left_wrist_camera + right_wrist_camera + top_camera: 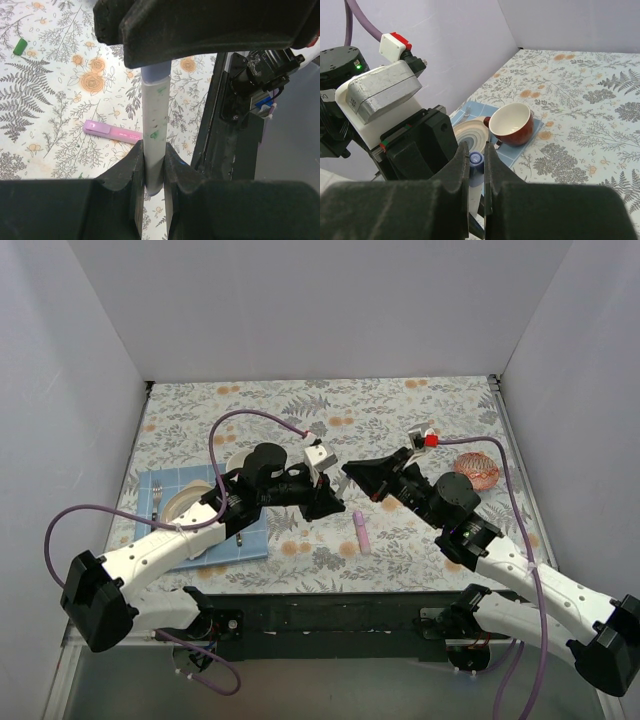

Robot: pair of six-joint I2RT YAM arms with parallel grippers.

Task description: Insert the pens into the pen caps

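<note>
The left gripper (154,152) clamps a white pen (154,115) above mid-table. The pen's far end sits in a lilac cap (476,160), pinched by the right gripper (476,152). From overhead this joint is hidden. A pink pen (361,531) lies nearer.

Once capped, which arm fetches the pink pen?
Probably left: the right gripper pinches the purple cap and can keep the capped pen, so opening frees the left gripper, which holds the white pen. The pink pen lies near both.
</note>
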